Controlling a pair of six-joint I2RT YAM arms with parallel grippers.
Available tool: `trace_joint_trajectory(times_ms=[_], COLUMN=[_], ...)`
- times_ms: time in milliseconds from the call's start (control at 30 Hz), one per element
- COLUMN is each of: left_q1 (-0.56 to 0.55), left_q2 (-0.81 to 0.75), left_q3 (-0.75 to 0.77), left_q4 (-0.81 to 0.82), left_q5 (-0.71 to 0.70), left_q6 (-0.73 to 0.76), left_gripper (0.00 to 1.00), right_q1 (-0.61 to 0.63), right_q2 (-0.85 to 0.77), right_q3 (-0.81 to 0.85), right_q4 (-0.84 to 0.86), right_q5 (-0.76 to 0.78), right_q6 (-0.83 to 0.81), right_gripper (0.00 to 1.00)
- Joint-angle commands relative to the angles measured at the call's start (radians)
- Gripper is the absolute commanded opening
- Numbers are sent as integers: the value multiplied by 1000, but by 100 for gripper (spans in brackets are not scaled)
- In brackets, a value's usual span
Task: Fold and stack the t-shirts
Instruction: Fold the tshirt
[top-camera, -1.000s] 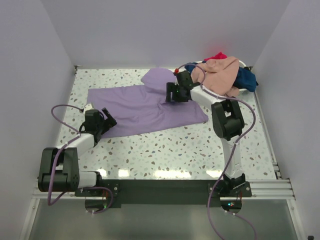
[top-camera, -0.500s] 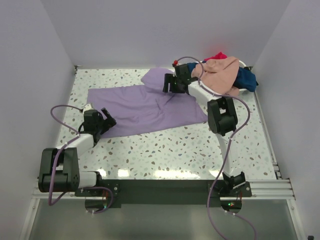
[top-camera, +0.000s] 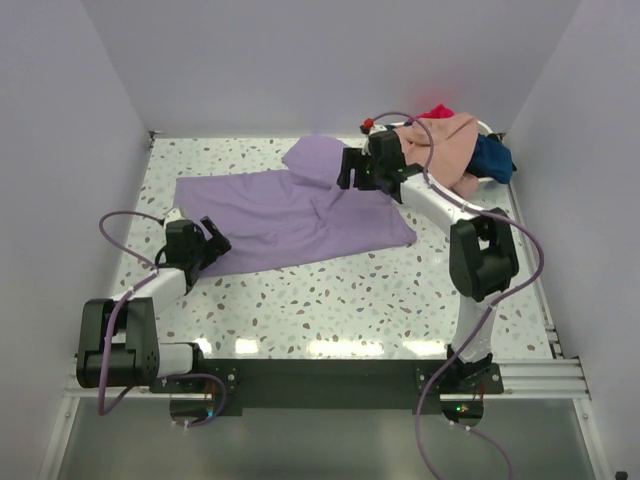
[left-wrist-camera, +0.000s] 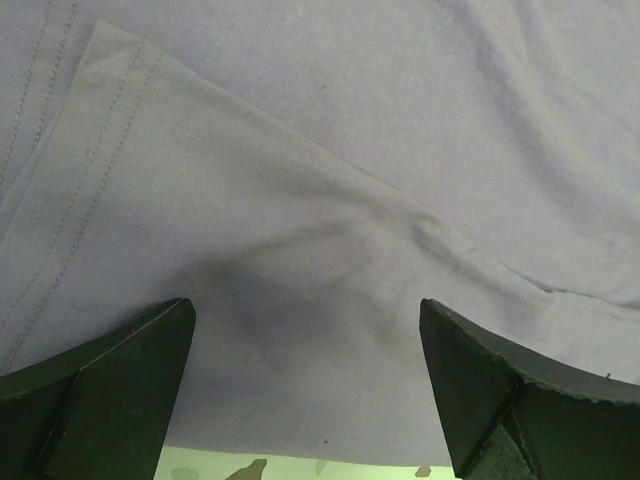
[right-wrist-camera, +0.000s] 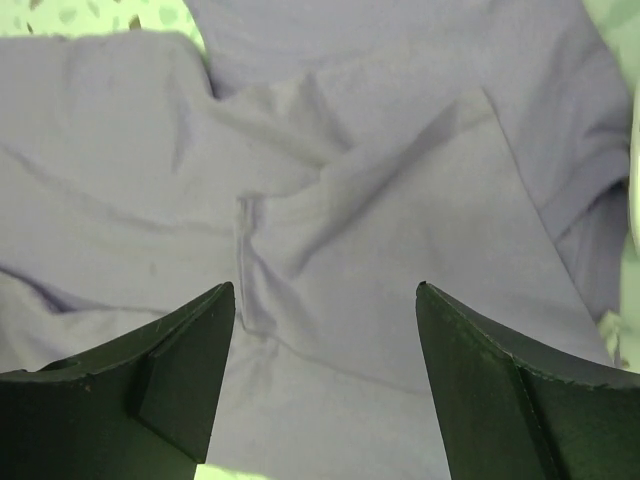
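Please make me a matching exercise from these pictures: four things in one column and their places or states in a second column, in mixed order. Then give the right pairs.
1. lavender t-shirt
2. peach-pink t-shirt
3. navy blue t-shirt
4. left gripper

A. at the basket's right end
B. spread on the table
C. open, at the spread shirt's near left edge
D. draped over the white basket, far right

Pairs: 1-B; 2-D; 3-A; 4-C

No lettering, label, brand or number can be read in any view. The lavender shirt (top-camera: 285, 215) shows only plain fabric and stitched hems.
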Motion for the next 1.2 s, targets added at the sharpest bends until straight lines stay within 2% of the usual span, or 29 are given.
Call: trace_joint_trajectory(times_ms=[0,100,500,733,967,1167], left_q1=[16,34,155,163,165,149], left_q2=[4,22,-13,-91,-205,-254], left_q3=[-8,-13,-68,-58,-39,-22], left_q4=[-1,25,18,-45,-120,-134], left_q5=[3,33,115,47,-60,-71], left_q6=[13,-2,-10,-2,7,6], left_gripper=[100,100,100,100,100,100], right_q1=[-3,-3,-3,-3,23,144], right_q2=[-92,-115,-103,-135,-252,-373], right_q3=[-108,-212,-352,-465,-646,-761], right_q4=[-7,-21,-130,-159,-136,-158], right_q5=[25,37,57,43,-4,11], right_q6=[-24,-22,16,64,148,216], right_gripper=[76,76,74,74,74,74])
